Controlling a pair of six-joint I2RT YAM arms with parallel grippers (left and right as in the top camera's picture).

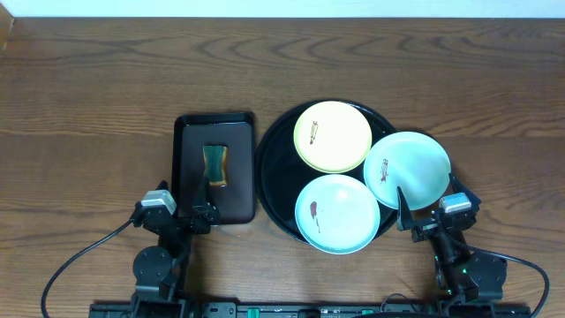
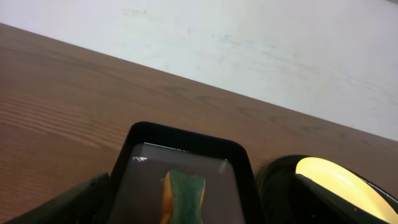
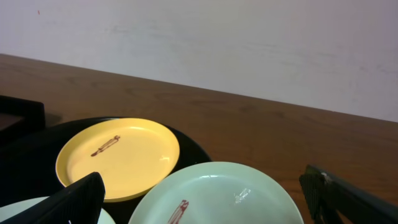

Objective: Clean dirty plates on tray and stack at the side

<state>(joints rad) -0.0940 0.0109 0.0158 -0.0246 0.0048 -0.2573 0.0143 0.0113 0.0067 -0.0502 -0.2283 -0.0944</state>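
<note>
Three dirty plates [image 1: 337,213] lie on the tray [image 1: 274,190] — you see the smear [image 1: 312,134] on the yellow plate [image 1: 340,141] running near-to-far; left gripper [image 2: 205,202] and right gripper [image 3: 211,199] both gape, empty.

rectangular tray [image 2: 186,138], green sponge [image 2: 185,194], yellow plate [image 2: 337,179]

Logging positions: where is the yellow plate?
Overhead, right of centre, the yellow plate sits at the back of the round black tray, behind the near mint plate and left of the right mint plate.

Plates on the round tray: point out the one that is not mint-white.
The pale yellow plate, at the far side of the black tray; the front plate and the right plate are both mint-white.
</note>
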